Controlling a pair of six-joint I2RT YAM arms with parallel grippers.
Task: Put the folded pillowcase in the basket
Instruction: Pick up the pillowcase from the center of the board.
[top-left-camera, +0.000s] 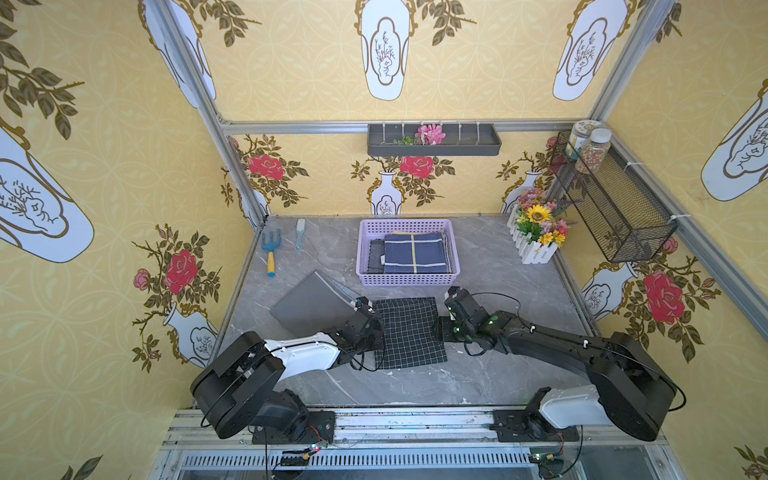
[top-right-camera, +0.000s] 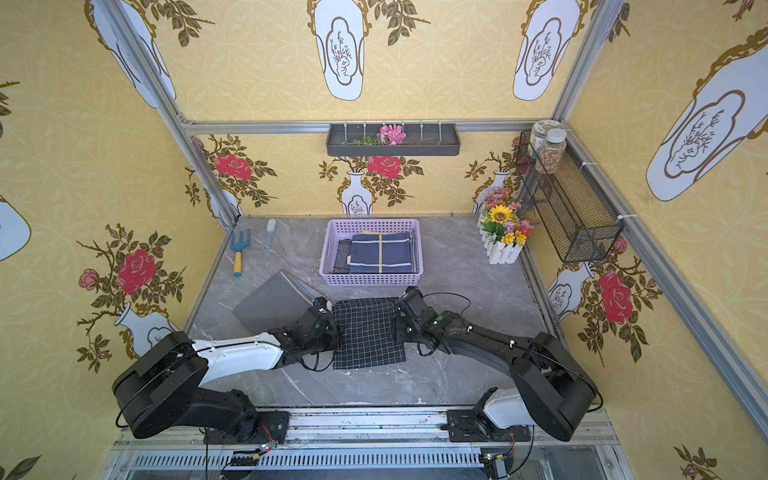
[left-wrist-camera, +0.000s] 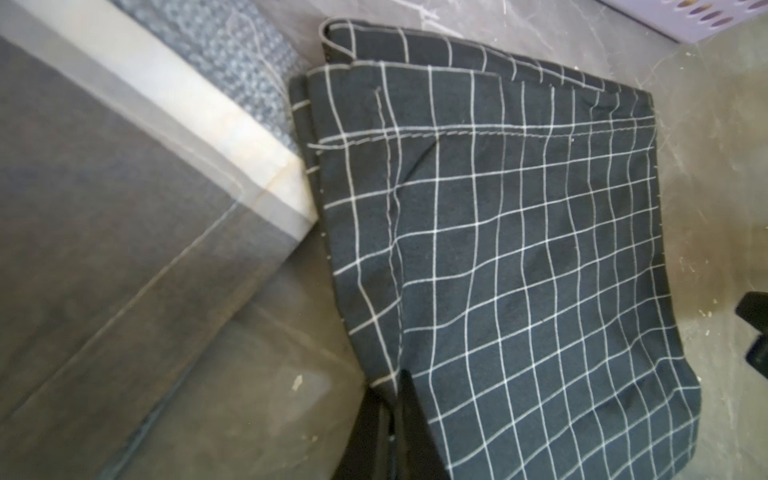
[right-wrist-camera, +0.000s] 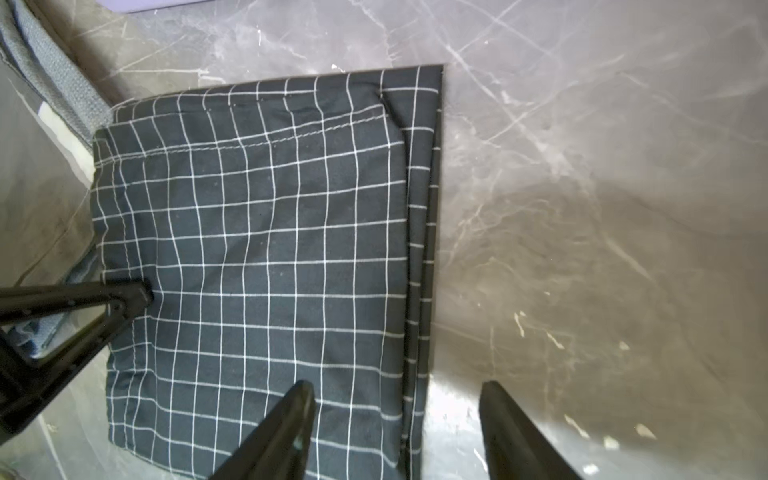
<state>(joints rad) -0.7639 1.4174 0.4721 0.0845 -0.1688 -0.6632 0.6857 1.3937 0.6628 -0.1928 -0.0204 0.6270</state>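
The folded pillowcase (top-left-camera: 409, 332) (top-right-camera: 368, 332), black with a white grid, lies flat on the marble table just in front of the lilac basket (top-left-camera: 409, 279) (top-right-camera: 372, 279). My left gripper (left-wrist-camera: 395, 382) is shut on the pillowcase's left edge (left-wrist-camera: 519, 270); the right wrist view shows its fingers (right-wrist-camera: 137, 295) pinching the cloth. My right gripper (right-wrist-camera: 398, 388) stands open at the right edge (right-wrist-camera: 419, 249), one finger over the cloth and the other over bare table. In both top views the two wrists flank the pillowcase.
The basket holds a folded navy cloth (top-left-camera: 415, 253). A flat grey pad (top-left-camera: 311, 307) lies left of the pillowcase, touching it. A blue hand rake (top-left-camera: 271, 251) and brush (top-left-camera: 300, 233) are at the back left, a flower planter (top-left-camera: 538, 235) at the back right. A wire basket (top-left-camera: 611, 199) hangs on the right wall.
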